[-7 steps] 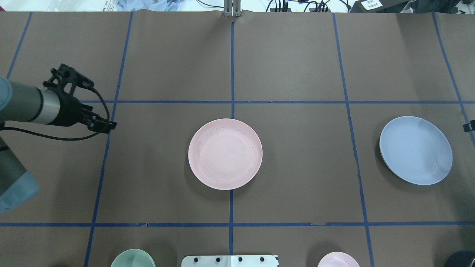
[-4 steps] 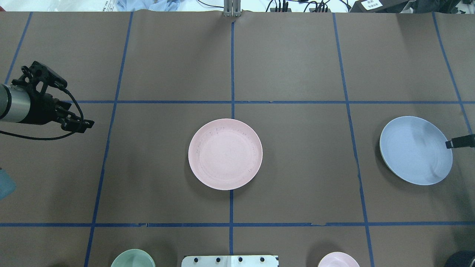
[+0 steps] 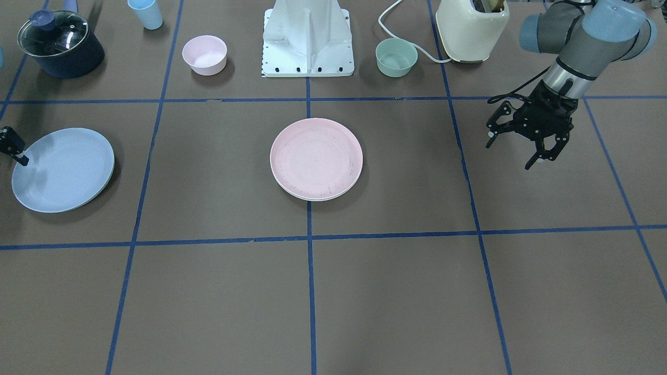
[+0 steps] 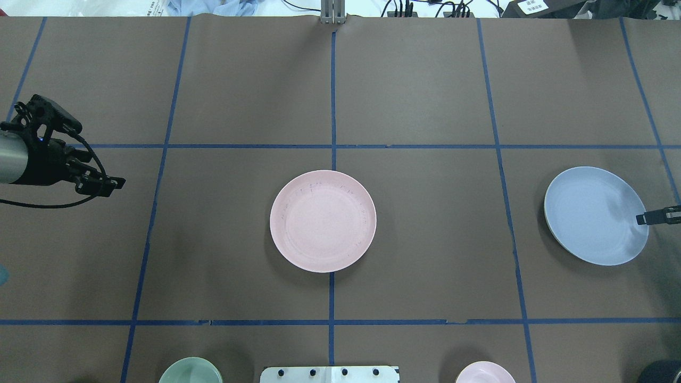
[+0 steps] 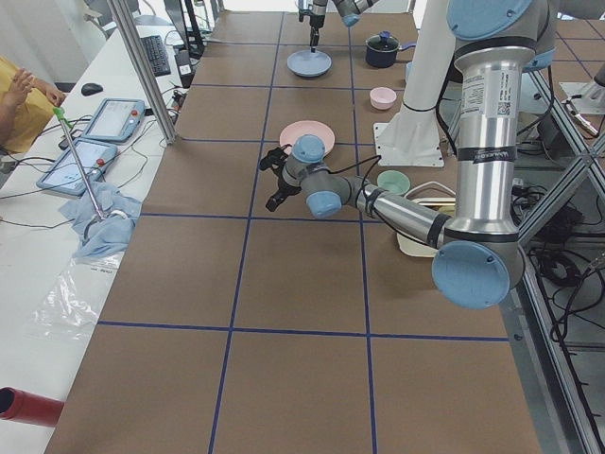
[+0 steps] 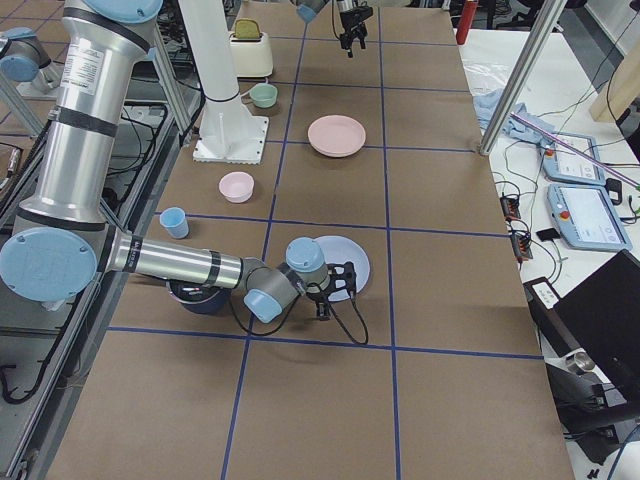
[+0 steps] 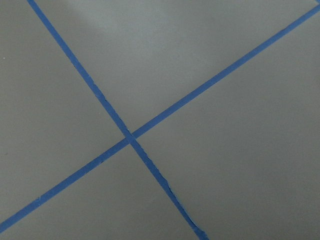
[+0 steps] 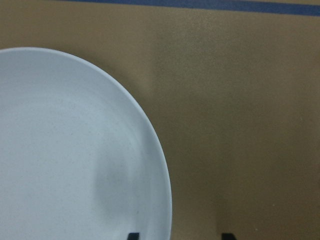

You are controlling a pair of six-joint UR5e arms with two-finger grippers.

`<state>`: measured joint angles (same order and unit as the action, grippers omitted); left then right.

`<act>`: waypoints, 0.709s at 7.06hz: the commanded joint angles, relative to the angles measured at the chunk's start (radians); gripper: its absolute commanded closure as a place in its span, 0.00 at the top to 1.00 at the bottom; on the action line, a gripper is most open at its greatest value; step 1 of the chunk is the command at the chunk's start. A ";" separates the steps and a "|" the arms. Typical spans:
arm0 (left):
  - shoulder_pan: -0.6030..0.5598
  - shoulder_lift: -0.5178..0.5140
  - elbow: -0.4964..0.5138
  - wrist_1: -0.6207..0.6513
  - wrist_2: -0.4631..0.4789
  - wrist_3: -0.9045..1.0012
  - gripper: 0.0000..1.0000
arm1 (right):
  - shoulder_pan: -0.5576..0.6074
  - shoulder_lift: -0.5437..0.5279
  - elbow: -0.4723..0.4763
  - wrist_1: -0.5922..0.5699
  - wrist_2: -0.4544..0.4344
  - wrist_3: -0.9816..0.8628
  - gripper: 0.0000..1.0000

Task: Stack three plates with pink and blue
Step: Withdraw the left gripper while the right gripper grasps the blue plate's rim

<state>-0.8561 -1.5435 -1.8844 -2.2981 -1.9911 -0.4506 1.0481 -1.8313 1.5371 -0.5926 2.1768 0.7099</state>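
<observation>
The pale pink plate [image 4: 323,221] lies at the table's middle, and it also shows in the front view [image 3: 316,158]. A paler rim [image 3: 318,199] shows just under its near edge; I cannot tell if that is the cream-white plate. The light blue plate [image 4: 593,213] lies alone at the right, seen in the front view at the left [image 3: 62,169]. My right gripper [image 8: 180,236] is open at the blue plate's [image 8: 75,150] outer rim, one fingertip over the plate and one outside it. My left gripper [image 3: 511,152] is open and empty, far from both plates, at the overhead view's left edge [image 4: 109,187].
Near the robot base [image 3: 307,39] stand a small pink bowl [image 3: 204,54], a mint-green bowl [image 3: 396,57], a light blue cup [image 3: 145,13], a dark lidded pot [image 3: 60,44] and a cream toaster [image 3: 471,28]. Blue tape lines grid the brown table.
My left arm has drawn back to the left, away from the pink plate. My right gripper has come in from the right edge to the blue plate's rim.
</observation>
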 commanded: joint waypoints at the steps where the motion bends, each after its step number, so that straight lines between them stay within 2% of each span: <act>1: 0.000 0.011 0.001 -0.011 0.002 -0.003 1.00 | -0.007 0.007 0.000 0.005 0.001 0.011 0.00; 5: -0.006 0.025 0.023 0.005 -0.015 -0.008 1.00 | -0.002 0.064 0.063 -0.007 0.063 0.077 0.00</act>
<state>-0.8588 -1.5290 -1.8762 -2.3057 -1.9946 -0.4576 1.0447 -1.7923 1.5895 -0.5991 2.2195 0.7637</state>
